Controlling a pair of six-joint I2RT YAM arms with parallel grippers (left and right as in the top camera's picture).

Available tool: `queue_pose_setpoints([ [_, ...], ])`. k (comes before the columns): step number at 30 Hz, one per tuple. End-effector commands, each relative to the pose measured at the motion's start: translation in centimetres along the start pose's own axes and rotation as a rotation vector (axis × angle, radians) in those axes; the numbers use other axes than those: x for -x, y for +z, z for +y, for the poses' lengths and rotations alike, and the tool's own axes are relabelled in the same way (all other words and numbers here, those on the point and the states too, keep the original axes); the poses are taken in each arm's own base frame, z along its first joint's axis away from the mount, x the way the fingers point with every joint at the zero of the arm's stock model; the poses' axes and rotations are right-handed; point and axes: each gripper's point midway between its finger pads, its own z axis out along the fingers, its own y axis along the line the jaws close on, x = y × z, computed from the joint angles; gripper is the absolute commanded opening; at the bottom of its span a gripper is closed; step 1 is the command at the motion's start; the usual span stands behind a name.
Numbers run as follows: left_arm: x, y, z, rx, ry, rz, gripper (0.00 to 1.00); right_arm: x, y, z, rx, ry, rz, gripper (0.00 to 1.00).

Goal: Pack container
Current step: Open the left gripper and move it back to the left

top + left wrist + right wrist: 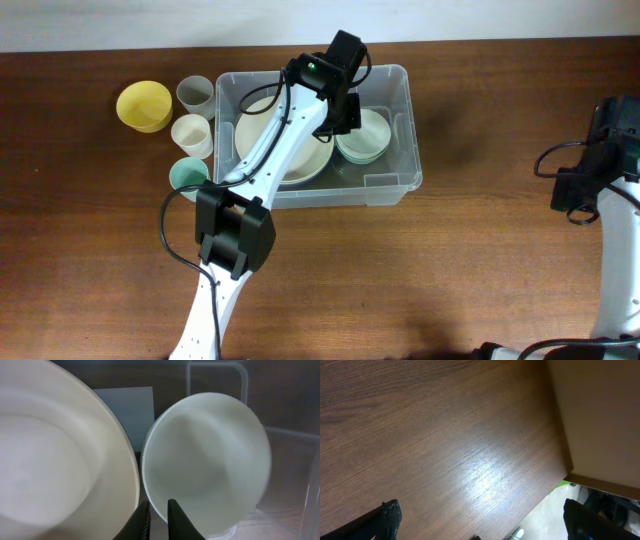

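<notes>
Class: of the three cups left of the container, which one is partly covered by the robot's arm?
The teal cup, frontmost of the row; the grey cup and cream cup behind it show whole.

Bright, even light, soft glare on the table [485, 480], blurred close-up bowl [205, 460] in left-wrist view.

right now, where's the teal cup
In the overhead view, the teal cup stands on the table outside the container, beside its lower-left corner, directly below the cream cup.
</notes>
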Motion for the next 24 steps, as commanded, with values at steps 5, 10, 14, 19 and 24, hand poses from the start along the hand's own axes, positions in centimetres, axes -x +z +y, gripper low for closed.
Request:
queue_pose_setpoints([
  [5,0.3,0.2,0.2,0.010,0.014,-0.010,0.16,-0.1,0.3,0.0,-0.002,0.003,0.008,0.99],
  [10,3.1,-1.5,0.5,-0.025,0.058,-0.094,0.27,-0.1,0.3,0.0,-0.003,0.004,0.008,0.99],
  [14,6.7,-6.1,2.0,-0.051,0.057,-0.210,0.53,-0.1,0.3,0.0,-0.002,0.003,0.008,0.99],
  [19,10.1,-13.8,9.3,0.051,-0.059,-0.363,0.99,-0.1,0.3,0.0,-0.003,0.003,0.008,0.99],
  [24,10.5,-17.9,20.2,0.183,-0.313,-0.394,0.99,-0.1,0.3,0.0,-0.002,0.003,0.008,0.99],
])
